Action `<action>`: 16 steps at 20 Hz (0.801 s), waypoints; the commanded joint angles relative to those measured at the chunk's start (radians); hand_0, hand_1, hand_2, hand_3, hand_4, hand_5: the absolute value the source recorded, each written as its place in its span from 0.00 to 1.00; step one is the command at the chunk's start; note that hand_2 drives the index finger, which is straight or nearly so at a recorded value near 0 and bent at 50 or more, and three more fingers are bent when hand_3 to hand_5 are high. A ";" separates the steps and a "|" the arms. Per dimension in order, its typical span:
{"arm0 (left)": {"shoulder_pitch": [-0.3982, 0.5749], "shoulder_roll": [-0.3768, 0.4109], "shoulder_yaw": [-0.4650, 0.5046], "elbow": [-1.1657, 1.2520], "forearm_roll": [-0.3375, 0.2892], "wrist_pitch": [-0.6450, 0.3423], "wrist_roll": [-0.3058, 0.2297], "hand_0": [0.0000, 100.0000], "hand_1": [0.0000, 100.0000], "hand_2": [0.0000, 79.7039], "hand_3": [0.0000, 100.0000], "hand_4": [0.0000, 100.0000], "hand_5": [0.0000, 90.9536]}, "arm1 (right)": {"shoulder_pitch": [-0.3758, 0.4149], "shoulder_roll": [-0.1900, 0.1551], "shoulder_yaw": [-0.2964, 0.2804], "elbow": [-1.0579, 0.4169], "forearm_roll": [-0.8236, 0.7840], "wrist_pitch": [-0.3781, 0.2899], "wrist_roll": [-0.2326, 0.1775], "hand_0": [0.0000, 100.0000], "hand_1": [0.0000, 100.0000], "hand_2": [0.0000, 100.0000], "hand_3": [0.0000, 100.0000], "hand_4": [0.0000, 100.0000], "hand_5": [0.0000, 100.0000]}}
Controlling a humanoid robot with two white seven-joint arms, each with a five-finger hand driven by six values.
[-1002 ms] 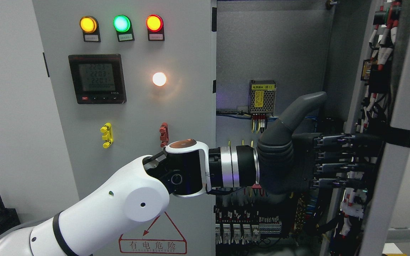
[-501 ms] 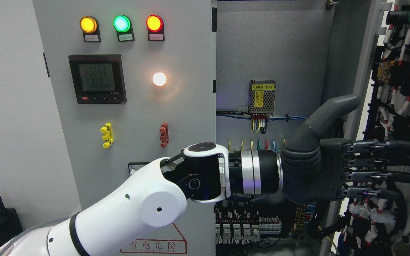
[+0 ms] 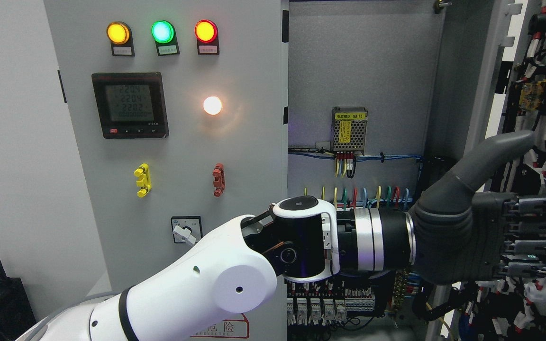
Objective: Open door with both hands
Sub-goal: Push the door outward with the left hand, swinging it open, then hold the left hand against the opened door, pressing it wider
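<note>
Grey rubber skin covers the robot's left hand (image 3: 491, 237), which reaches across from the lower left with fingers (image 3: 533, 227) stretched flat and thumb raised, gripping nothing. The fingers point right toward the inner face of the right door (image 3: 545, 118), a wired panel at the far right edge of the frame that is swung well out, leaving the cabinet interior (image 3: 363, 71) exposed. Whether the fingertips touch the panel cannot be told, since they run off the frame's edge. The door's long axis stands upright, and it lies just right of the hand, so any further push would need to travel rightward and outward along the swing. The left door (image 3: 168, 142), carrying three indicator lamps (image 3: 161, 31) and a digital meter (image 3: 129, 105), looks shut and sits left of the forearm. The right hand is out of frame, leaving the left plainly nearer. By appearances, the right door is almost fully open.
</note>
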 commanded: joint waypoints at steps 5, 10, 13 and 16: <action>0.004 -0.112 -0.004 0.005 -0.008 -0.028 0.026 0.00 0.00 0.00 0.00 0.04 0.00 | 0.000 0.000 0.000 0.000 0.000 0.000 0.001 0.00 0.00 0.00 0.00 0.00 0.00; 0.014 -0.124 -0.013 0.006 -0.037 -0.059 0.032 0.00 0.00 0.00 0.00 0.04 0.00 | 0.000 0.000 0.000 0.000 0.000 0.000 -0.001 0.00 0.00 0.00 0.00 0.00 0.00; 0.014 -0.126 -0.021 0.008 -0.037 -0.082 0.078 0.00 0.00 0.00 0.00 0.04 0.00 | 0.000 0.000 0.000 0.000 -0.001 0.000 -0.001 0.00 0.00 0.00 0.00 0.00 0.00; 0.014 -0.127 -0.039 0.008 -0.037 -0.102 0.117 0.00 0.00 0.00 0.00 0.04 0.00 | 0.000 0.000 0.000 0.000 0.000 0.000 0.001 0.00 0.00 0.00 0.00 0.00 0.00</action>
